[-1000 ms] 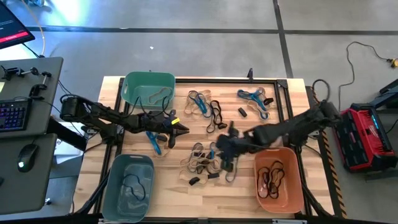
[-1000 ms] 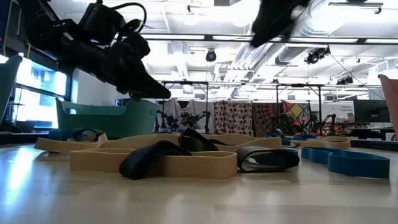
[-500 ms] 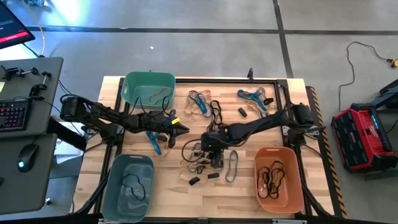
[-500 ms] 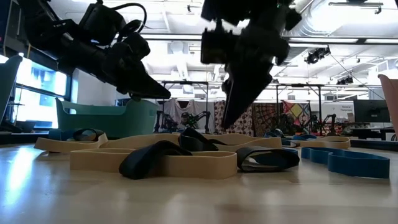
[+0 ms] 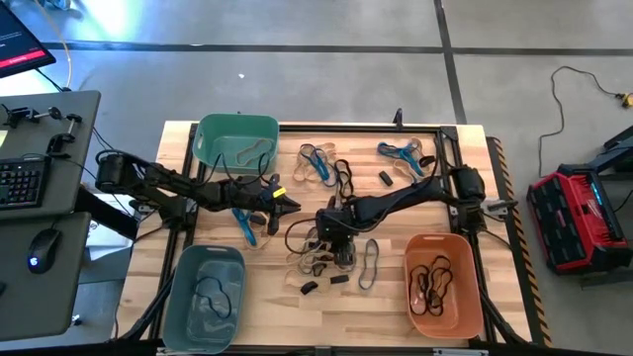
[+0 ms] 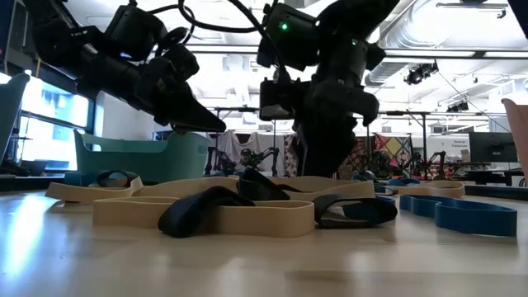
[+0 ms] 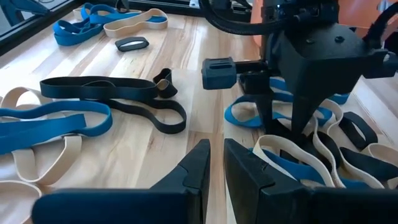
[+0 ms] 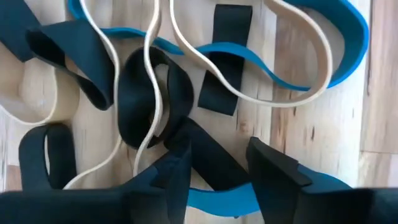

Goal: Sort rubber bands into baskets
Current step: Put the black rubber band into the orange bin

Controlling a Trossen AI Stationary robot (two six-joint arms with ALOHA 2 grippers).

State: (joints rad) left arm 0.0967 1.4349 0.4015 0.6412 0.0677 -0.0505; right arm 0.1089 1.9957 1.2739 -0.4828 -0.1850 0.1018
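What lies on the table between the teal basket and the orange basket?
In the high view, between the teal basket and the orange basket: both grippers and the central pile of rubber bands.

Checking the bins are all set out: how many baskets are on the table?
3: a green basket at the far left corner, a grey-blue basket at the near left corner, an orange basket at the near right corner. None seems hidden.

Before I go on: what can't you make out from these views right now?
- High view: the bands under the right gripper, covered by the arm.
- Low view: inside the teal basket, hidden by its wall.
- Right wrist view: whether a black band is between the jaws yet.
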